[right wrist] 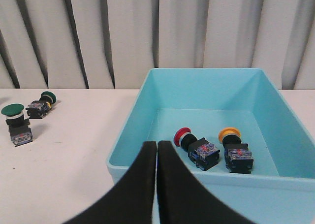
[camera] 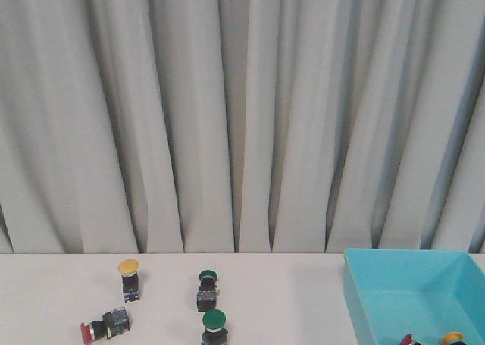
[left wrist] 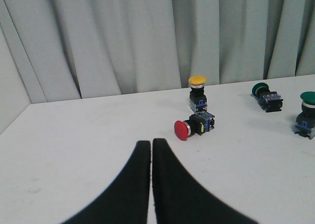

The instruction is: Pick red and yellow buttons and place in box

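The left gripper (left wrist: 150, 144) is held well above the table, its two black fingers pressed together with nothing between them. Just ahead of those fingertips and a touch to the right, the red button (left wrist: 193, 127) is lying on its side, cap facing back toward the gripper. Right behind it, nearly touching, the yellow button (left wrist: 198, 92) is standing upright on its body. Off to the right of that pair, two green-capped switches (left wrist: 267, 96) are waiting, and those are not wanted.

Over on the other side, the right gripper (right wrist: 156, 146) is hovering at the near wall of the box (right wrist: 133, 118), fingers likewise closed and empty. Just beyond its tips, inside the bin, another red button (right wrist: 194, 144) and another yellow button (right wrist: 235, 150) are sitting side by side.

So the step in hand looks to be the left arm's pick of the red one. To do it well, the fingers will need to spread first, then straddle the black body rather than the rounded cap, which would likely slip. Coming in from the near side should also keep a finger from knocking the upright yellow one over.
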`<control>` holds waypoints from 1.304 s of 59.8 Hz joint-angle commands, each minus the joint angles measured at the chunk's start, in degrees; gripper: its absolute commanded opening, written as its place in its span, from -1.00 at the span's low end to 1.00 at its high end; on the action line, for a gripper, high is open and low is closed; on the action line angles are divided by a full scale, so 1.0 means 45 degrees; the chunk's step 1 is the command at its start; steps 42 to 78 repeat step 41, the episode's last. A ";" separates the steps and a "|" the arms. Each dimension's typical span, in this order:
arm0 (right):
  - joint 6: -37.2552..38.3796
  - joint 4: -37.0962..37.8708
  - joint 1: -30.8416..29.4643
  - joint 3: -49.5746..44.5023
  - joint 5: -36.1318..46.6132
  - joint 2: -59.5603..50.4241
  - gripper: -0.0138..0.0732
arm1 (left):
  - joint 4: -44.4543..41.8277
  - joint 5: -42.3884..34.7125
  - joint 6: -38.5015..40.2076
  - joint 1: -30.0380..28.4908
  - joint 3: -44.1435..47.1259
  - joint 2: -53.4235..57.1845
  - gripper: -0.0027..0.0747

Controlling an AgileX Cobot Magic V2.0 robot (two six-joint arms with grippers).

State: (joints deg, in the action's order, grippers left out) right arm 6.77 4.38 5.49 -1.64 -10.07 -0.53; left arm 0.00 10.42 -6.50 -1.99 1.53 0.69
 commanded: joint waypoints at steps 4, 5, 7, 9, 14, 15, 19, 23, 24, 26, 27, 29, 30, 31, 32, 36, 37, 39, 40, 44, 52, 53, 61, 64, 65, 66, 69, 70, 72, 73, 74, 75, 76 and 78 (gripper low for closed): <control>-0.0138 0.0031 -0.0057 -0.0195 0.0894 -0.0258 -0.69 | 0.0143 -0.0926 0.0041 0.0249 0.0134 0.0176 -0.95; -0.0138 0.0031 -0.0057 -0.0195 0.0894 -0.0258 -0.69 | 0.0143 -0.0926 0.0041 0.0270 0.0134 0.0176 -0.95; -0.0138 0.0031 -0.0057 -0.0195 0.0894 -0.0258 -0.69 | 0.0143 -0.0926 0.0041 0.0270 0.0134 0.0176 -0.95; -0.0138 0.0031 -0.0057 -0.0195 0.0894 -0.0258 -0.69 | 0.0143 -0.0926 0.0041 0.0270 0.0134 0.0176 -0.95; -0.0138 0.0031 -0.0057 -0.0195 0.0894 -0.0258 -0.69 | 0.0143 -0.0926 0.0041 0.0270 0.0134 0.0176 -0.95; -0.0138 0.0031 -0.0057 -0.0195 0.0894 -0.0258 -0.69 | 0.0143 -0.0926 0.0041 0.0270 0.0134 0.0176 -0.95; -0.0138 0.0031 -0.0057 -0.0195 0.0894 -0.0258 -0.69 | 0.0143 -0.0926 0.0041 0.0270 0.0134 0.0176 -0.95; -0.0138 0.0031 -0.0057 -0.0195 0.0894 -0.0258 -0.69 | 0.0143 -0.0926 0.0041 0.0270 0.0134 0.0176 -0.95; -0.0138 0.0031 -0.0057 -0.0195 0.0894 -0.0258 -0.69 | 0.0143 -0.0926 0.0041 0.0270 0.0134 0.0176 -0.95; -0.0138 0.0031 -0.0057 -0.0195 0.0894 -0.0258 -0.69 | 0.0143 -0.0926 0.0041 0.0270 0.0134 0.0176 -0.95; -0.0138 0.0031 -0.0057 -0.0195 0.0904 -0.0258 -0.69 | 0.0143 -0.0926 0.0041 0.0270 0.0134 0.0176 -0.95; -0.0138 0.0031 -0.0057 -0.0195 0.0904 -0.0258 -0.69 | 0.0143 -0.0926 0.0041 0.0270 0.0134 0.0176 -0.95; -0.0138 0.0031 -0.0057 -0.0195 0.0904 -0.0258 -0.69 | 0.0143 -0.0926 0.0041 0.0270 0.0134 0.0176 -0.95; -0.0138 0.0031 -0.0057 -0.0195 0.0904 -0.0258 -0.69 | 0.0143 -0.0926 0.0041 0.0270 0.0134 0.0176 -0.95; -0.0138 0.0031 -0.0057 -0.0195 0.0904 -0.0258 -0.69 | 0.0143 -0.0926 0.0041 0.0270 0.0134 0.0176 -0.95; -0.0138 0.0031 -0.0057 -0.0195 0.0904 -0.0258 -0.69 | 0.0143 -0.0926 0.0041 0.0270 0.0134 0.0176 -0.95; -0.0138 0.0031 -0.0057 -0.0195 0.0904 -0.0258 -0.69 | 0.0143 -0.0926 0.0041 0.0270 0.0134 0.0176 -0.95; -0.0138 0.0031 -0.0057 -0.0195 0.0904 -0.0258 -0.69 | 0.0143 -0.0926 0.0041 0.0270 0.0134 0.0176 -0.95; -0.0138 0.0031 -0.0057 -0.0195 0.0904 -0.0258 -0.69 | 0.0143 -0.0926 0.0041 0.0270 0.0134 0.0176 -0.95; -0.0138 0.0031 -0.0057 -0.0195 0.0904 -0.0258 -0.69 | 0.0143 -0.0926 0.0041 0.0270 0.0134 0.0176 -0.95; -0.0138 0.0031 -0.0057 -0.0195 0.0904 -0.0258 -0.69 | 0.0143 -0.0926 0.0041 0.0270 0.0134 0.0176 -0.95; -0.0138 0.0031 -0.0057 -0.0195 0.0904 -0.0258 -0.69 | 0.0143 -0.0926 0.0041 0.0270 0.0134 0.0176 -0.95; -0.0138 0.0031 -0.0057 -0.0195 0.0904 -0.0258 -0.69 | 0.0143 -0.0926 0.0041 0.0270 0.0134 0.0176 -0.95; -0.0138 0.0031 -0.0057 -0.0195 0.0904 -0.0258 -0.69 | 0.0143 -0.0926 0.0041 0.0270 0.0134 0.0176 -0.95; -0.0138 0.0031 -0.0057 -0.0195 0.0904 -0.0258 -0.69 | 0.0143 -0.0926 0.0041 0.0270 0.0134 0.0176 -0.95; -0.0138 0.0031 -0.0057 -0.0195 0.0904 -0.0258 -0.69 | 0.0143 -0.0926 0.0041 0.0270 0.0134 0.0176 -0.95; -0.0138 0.0031 -0.0057 -0.0195 0.0904 -0.0258 -0.69 | 0.0143 -0.0926 0.0041 0.0270 0.0134 0.0176 -0.95; -0.0138 0.0031 -0.0057 -0.0195 0.0904 -0.0258 -0.69 | 0.0143 -0.0926 0.0041 0.0270 0.0134 0.0176 -0.95; -0.0138 0.0031 -0.0057 -0.0195 0.0904 -0.0258 -0.69 | 0.0143 -0.0926 0.0041 0.0270 0.0134 0.0176 -0.95; -0.0138 0.0031 -0.0057 -0.0195 0.0904 -0.0258 -0.69 | 0.0143 -0.0926 0.0041 0.0270 0.0134 0.0176 -0.95; -0.0138 0.0031 -0.0057 -0.0195 0.0904 -0.0258 -0.69 | 0.0143 -0.0926 0.0041 0.0270 0.0134 0.0176 -0.95; -0.0138 0.0031 -0.0057 -0.0195 0.0904 -0.0258 -0.69 | 0.0143 -0.0926 0.0041 0.0270 0.0134 0.0176 -0.95; -0.0138 0.0031 -0.0057 -0.0195 0.0904 -0.0258 -0.69 | 0.0143 -0.0926 0.0041 0.0270 0.0134 0.0176 -0.95; -0.0138 0.0031 -0.0057 -0.0195 0.0904 -0.0258 -0.69 | 0.0143 -0.0926 0.0041 0.0270 0.0134 0.0176 -0.95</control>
